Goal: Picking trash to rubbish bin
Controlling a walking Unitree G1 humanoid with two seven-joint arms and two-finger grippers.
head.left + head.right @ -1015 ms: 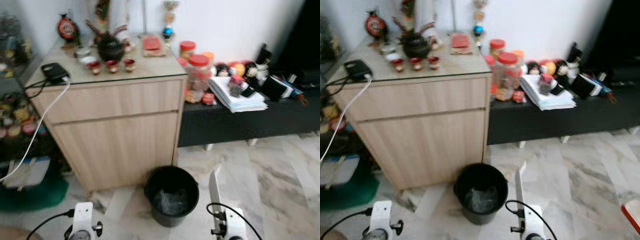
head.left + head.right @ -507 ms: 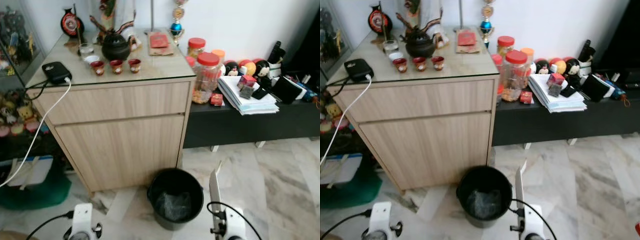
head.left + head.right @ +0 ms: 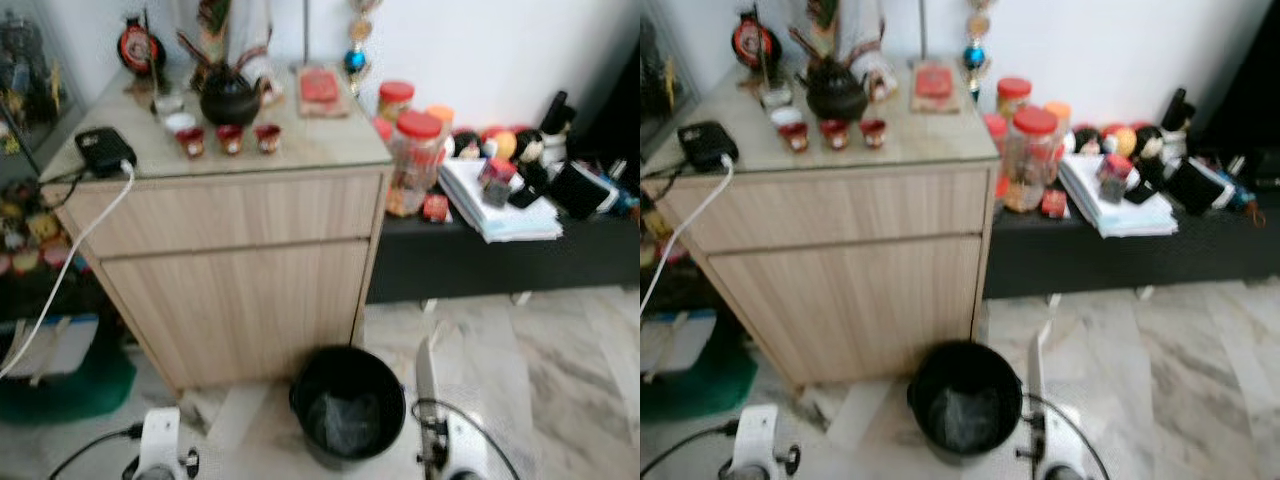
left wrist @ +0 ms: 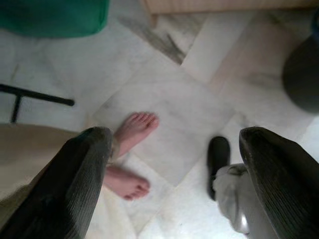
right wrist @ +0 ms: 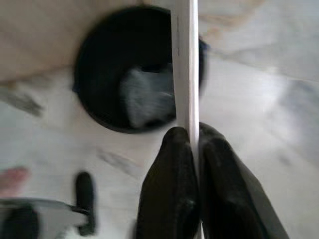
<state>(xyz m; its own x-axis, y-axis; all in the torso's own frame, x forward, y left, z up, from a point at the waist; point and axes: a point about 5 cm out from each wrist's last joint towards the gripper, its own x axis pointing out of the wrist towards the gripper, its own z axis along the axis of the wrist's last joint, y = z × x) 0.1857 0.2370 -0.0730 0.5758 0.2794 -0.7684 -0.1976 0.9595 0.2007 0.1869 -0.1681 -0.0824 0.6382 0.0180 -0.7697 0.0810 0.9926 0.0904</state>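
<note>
A black rubbish bin [image 3: 347,405] stands on the marble floor in front of the wooden cabinet [image 3: 235,265], with crumpled grey stuff inside. My right gripper [image 5: 195,149] is shut on a flat white card [image 5: 183,64], held upright just right of the bin; the card [image 3: 426,372] also rises from my right wrist in the left eye view. My left gripper [image 4: 174,144] hangs open over bare floor, with nothing between its fingers.
A person's bare feet [image 4: 130,149] stand on the floor below my left gripper. A low black bench [image 3: 500,245] with jars, papers and toys runs right of the cabinet. A green plastic tub and a white cable [image 3: 70,260] lie at the left.
The head camera has shifted slightly and the picture is blurred. The bin sits a little lower in view. The card stays in my right gripper.
</note>
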